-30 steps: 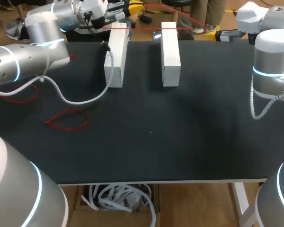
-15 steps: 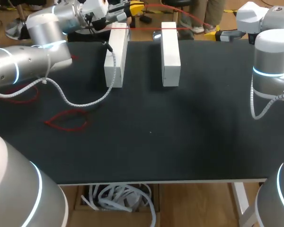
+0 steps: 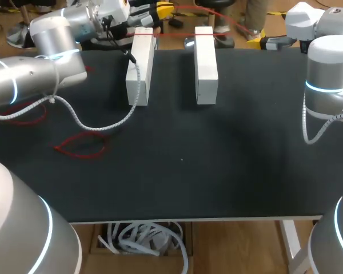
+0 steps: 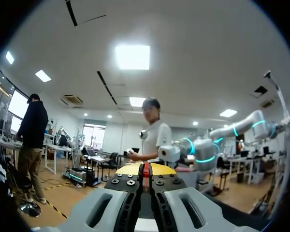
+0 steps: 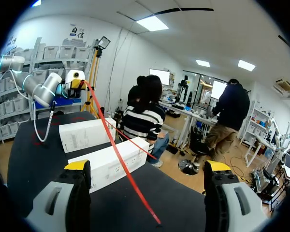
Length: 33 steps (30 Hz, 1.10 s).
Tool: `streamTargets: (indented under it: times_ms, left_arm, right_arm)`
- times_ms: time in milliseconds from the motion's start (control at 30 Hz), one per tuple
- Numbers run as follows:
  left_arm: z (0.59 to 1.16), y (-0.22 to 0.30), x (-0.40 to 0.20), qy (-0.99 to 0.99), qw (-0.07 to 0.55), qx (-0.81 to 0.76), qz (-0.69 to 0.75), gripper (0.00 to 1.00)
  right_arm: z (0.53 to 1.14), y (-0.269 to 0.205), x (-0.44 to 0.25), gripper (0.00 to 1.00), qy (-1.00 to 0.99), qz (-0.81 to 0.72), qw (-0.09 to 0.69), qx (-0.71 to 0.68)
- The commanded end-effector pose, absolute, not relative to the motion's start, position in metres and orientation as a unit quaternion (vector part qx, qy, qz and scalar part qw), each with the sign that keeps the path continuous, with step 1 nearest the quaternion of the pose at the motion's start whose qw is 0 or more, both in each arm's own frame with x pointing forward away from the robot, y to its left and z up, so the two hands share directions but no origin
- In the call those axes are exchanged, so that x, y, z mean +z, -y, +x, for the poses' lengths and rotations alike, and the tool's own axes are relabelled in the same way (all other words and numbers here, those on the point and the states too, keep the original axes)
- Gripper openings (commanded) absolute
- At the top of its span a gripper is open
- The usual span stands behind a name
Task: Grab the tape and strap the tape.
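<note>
table top (image 3: 217, 165): matt, cloth-like, fine rough grain
boxes (image 3: 206, 63): cardboard, smooth, matt
tape (image 5: 117, 154): thin smooth strip, plastic-looking
arms (image 3: 40, 68): silvery shells, satin sheen
cable wrap (image 3: 97, 128): white spiral plastic
right gripper (image 5: 147, 166): grey moulded plastic, matt, yellow tips

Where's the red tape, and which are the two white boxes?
red tape (image 5: 122, 154), right wrist view, middle of the stretched strand.
left white box (image 3: 147, 60), head view, middle of its top face.
right white box (image 3: 206, 65), head view, middle of its top face.
</note>
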<state>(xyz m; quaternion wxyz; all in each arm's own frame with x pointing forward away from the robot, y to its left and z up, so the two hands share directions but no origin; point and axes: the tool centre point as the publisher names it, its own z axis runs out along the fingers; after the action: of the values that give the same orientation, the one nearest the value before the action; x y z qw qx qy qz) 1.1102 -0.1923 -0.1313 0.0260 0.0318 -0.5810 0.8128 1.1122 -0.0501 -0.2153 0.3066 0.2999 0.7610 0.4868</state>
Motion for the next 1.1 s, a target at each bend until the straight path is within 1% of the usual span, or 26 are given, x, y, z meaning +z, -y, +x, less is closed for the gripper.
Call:
streamTargets:
  times_ms: [33, 1100]
  left_arm:
    - [1.1091, 0.1916, -0.1315, 0.578, 0.025, 0.815, 0.033, 0.00]
    - [1.1149, 0.1892, -0.1312, 0.525, 0.035, 0.850, 0.035, 0.00]
  right_arm:
    - [1.1127, 0.0501, -0.2157, 1.00, -0.761, 0.300, 0.306, 0.487]
    - [1.1127, 0.0501, -0.2157, 1.00, -0.761, 0.300, 0.306, 0.487]
